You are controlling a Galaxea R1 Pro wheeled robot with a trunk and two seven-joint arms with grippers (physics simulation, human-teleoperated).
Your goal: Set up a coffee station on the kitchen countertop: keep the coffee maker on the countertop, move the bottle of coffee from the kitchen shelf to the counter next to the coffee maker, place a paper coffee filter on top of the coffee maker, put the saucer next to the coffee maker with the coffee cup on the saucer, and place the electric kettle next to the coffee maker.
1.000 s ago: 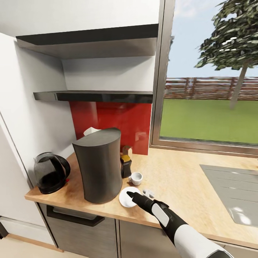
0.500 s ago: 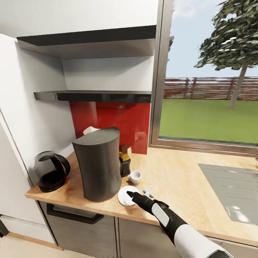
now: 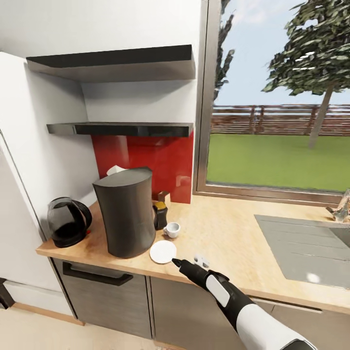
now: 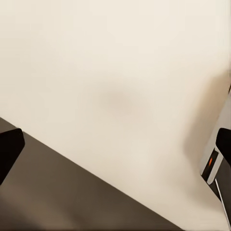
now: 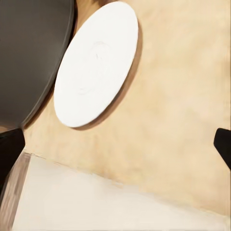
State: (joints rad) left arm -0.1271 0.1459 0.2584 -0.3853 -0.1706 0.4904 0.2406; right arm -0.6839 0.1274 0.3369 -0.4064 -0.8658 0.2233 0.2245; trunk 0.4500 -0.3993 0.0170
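Right gripper (image 3: 187, 265), fingers spread apart and holding nothing, hovers just off the small white round saucer (image 3: 163, 251) lying empty on the light wood-grain countertop (image 3: 228, 243) beside the charcoal coffee maker (image 3: 124, 211); the tiny white cup (image 3: 171, 229) stands behind it.

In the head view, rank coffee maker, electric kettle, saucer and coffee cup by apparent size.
Largest to smallest:
1. coffee maker
2. electric kettle
3. saucer
4. coffee cup
All stand at similar depth on the countertop, so the order looks reliable.

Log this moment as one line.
saucer empty beside coffee maker | cup on counter | right gripper open near saucer
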